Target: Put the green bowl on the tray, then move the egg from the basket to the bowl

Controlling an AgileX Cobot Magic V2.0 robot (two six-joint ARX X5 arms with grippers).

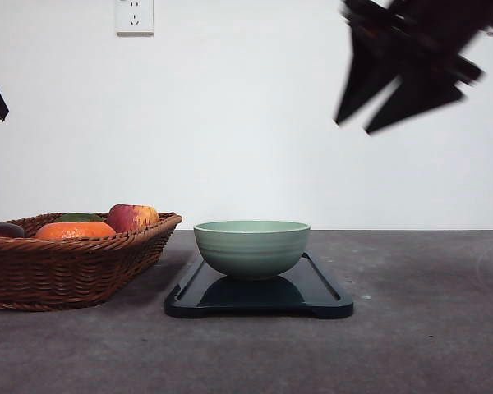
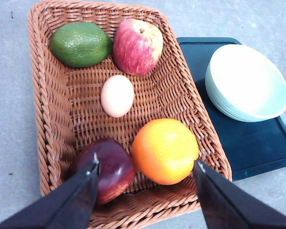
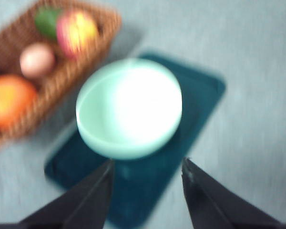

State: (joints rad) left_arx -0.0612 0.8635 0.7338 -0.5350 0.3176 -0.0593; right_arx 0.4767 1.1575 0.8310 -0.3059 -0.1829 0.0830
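A grey tabletop (image 1: 427,345) fills the lower part of the front view. Toward its near edge, at the middle, sits a flat dark teal rectangular tray (image 1: 320,300) with rounded corners. A pale sage-green round bowl (image 1: 251,246) stands upright and empty on the tray, nearer the tray's far left part.

Just left of the tray, by the table's left edge, lies a wide shallow brown wicker basket (image 1: 66,271). Inside it, a small pinkish-brown egg (image 2: 117,96) rests near the middle of the woven floor, apart from the other fruit. Nearest the basket's front rim lie a round orange fruit (image 2: 165,150) and a dark purple-red fruit (image 2: 108,167); at its far end, a red-yellow apple (image 2: 137,46) and a green fruit (image 2: 80,44).

The left gripper (image 2: 145,172) hovers above the basket, jaws wide apart, holding nothing. The right gripper (image 3: 147,171), blurred, hangs high above the bowl, jaws spread and empty.
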